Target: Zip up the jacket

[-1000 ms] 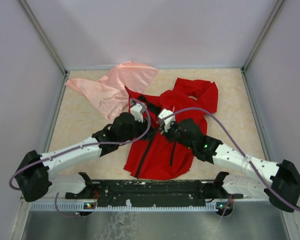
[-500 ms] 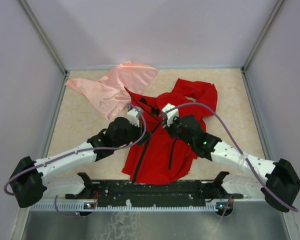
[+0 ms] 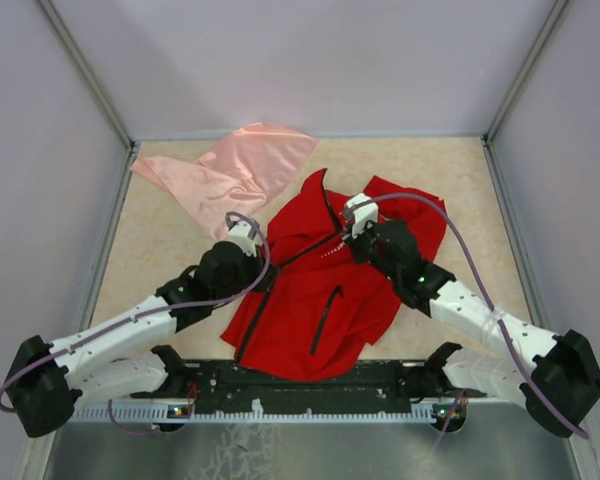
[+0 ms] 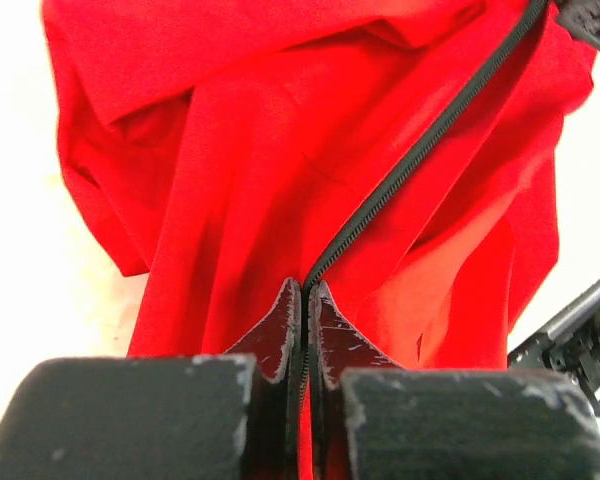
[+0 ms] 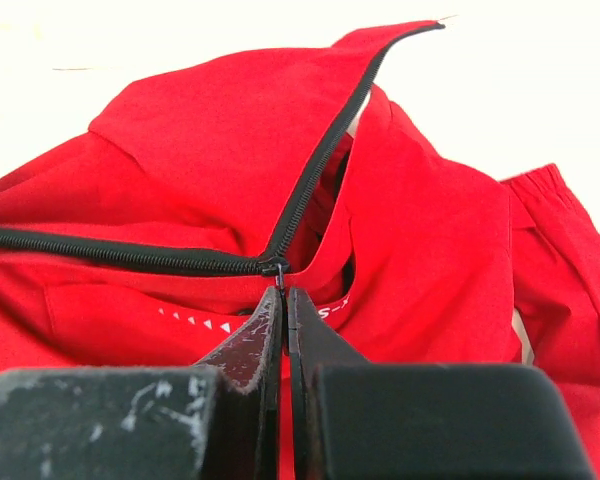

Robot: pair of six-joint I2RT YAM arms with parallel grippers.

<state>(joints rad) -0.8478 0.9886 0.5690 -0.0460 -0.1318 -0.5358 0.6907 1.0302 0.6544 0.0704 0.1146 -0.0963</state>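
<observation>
The red jacket (image 3: 310,300) lies mid-table, its black front zipper (image 3: 300,255) stretched between my two grippers. My left gripper (image 3: 261,272) is shut on the zipper's lower part; in the left wrist view the zipper tape (image 4: 420,160) runs taut from between the shut jaws (image 4: 307,290) across the red cloth (image 4: 230,170). My right gripper (image 3: 348,236) is shut on the zipper pull (image 5: 278,268), seen at the jaw tips (image 5: 283,292) in the right wrist view. Above the slider the zipper (image 5: 325,150) is open toward the collar. White chest lettering (image 5: 195,318) shows below.
A pale pink shiny cloth (image 3: 230,170) lies at the back left, close to the jacket's collar side. Grey walls enclose the table (image 3: 460,180) on three sides. A black rail (image 3: 300,378) runs along the near edge between the arm bases.
My right gripper has moved away and to the right with the zipper pull. My left gripper has moved left and nearer, stretching the zipper. The jacket has spread out and the zipper is closed further.
</observation>
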